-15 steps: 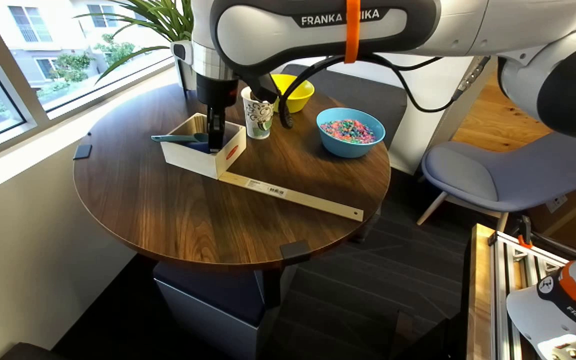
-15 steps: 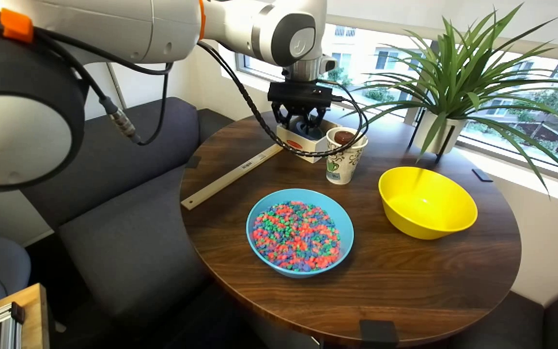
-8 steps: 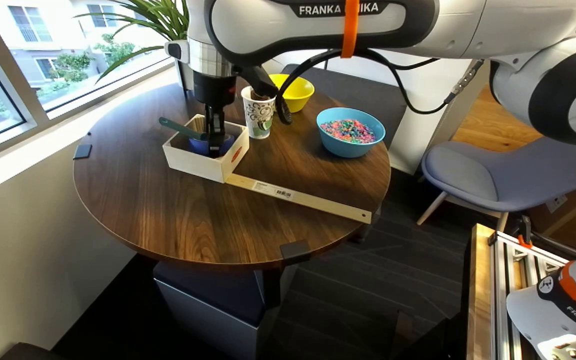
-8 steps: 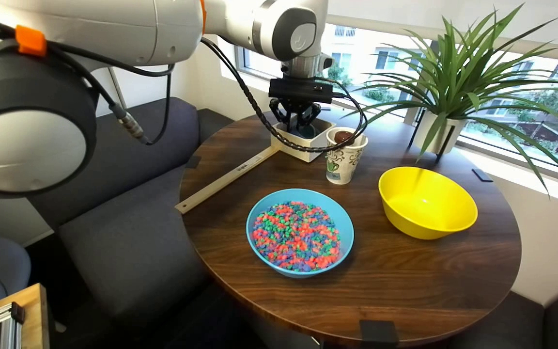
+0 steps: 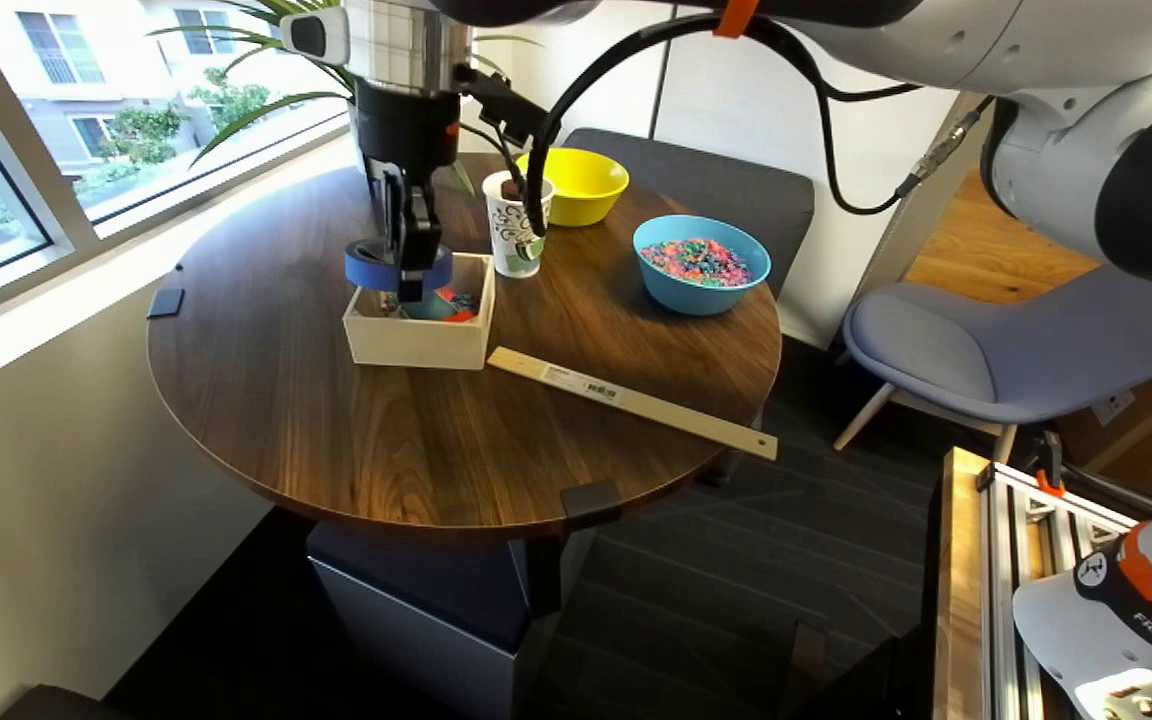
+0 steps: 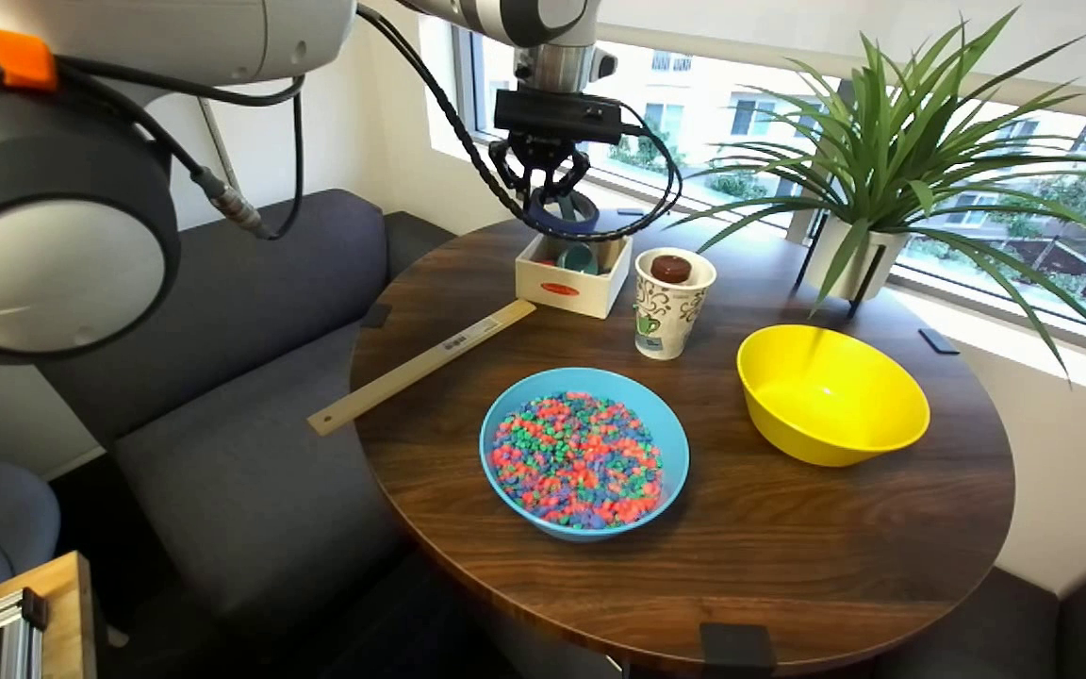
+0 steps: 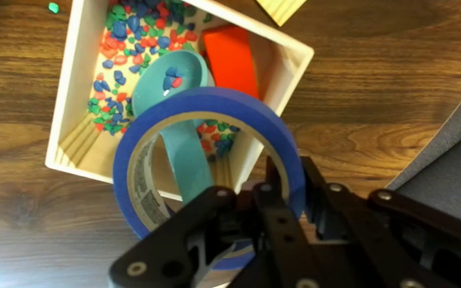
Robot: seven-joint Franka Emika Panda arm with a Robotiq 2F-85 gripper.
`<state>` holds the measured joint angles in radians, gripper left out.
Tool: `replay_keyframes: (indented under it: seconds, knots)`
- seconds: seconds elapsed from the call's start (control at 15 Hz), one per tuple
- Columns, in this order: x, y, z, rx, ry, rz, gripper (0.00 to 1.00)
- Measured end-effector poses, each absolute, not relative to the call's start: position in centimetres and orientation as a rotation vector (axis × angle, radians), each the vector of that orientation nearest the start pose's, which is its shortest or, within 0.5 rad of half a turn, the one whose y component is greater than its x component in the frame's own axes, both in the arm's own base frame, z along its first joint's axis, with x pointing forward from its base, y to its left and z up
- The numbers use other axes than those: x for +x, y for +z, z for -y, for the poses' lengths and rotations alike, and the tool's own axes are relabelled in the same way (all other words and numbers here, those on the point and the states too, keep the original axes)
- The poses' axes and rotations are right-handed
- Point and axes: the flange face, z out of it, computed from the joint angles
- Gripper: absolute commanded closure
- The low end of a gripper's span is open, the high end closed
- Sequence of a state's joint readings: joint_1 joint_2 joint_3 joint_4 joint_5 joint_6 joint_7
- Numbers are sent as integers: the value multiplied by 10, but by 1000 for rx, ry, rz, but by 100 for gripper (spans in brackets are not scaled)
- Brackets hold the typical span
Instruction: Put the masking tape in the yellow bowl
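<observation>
"Gripping what, and how?"

"Nearest, the gripper [image 7: 290, 176], closed on one wall of the blue masking tape [image 7: 214, 100] — one finger inside the ring, one outside, presumably because a rim pinches more easily than a whole roll."

"Below?"

"A pale box [image 7: 64, 100], seemingly apart from the tape; whether the handle of the scoop [image 7: 186, 156] threads the ring cannot be told."

"Beyond?"

"The yellow bowl [image 6: 830, 396], past the paper cup [image 6: 670, 306]."

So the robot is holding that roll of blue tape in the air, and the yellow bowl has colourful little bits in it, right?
Not quite: the colourful little bits are in the blue bowl, not the yellow bowl, as both exterior views show. The rest stands: the end effector holds the roll of blue tape in the air.
</observation>
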<state>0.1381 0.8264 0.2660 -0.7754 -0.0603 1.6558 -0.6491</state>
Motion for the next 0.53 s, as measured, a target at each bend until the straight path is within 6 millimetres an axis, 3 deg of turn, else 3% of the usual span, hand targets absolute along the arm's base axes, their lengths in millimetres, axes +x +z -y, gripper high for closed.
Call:
replay_keyframes:
  seconds: [0.33,0.53]
  knots:
    - [736,494,-210,-2689,-210,1425,96]
    - [732,538,-208,-2739,-345,1457,96]
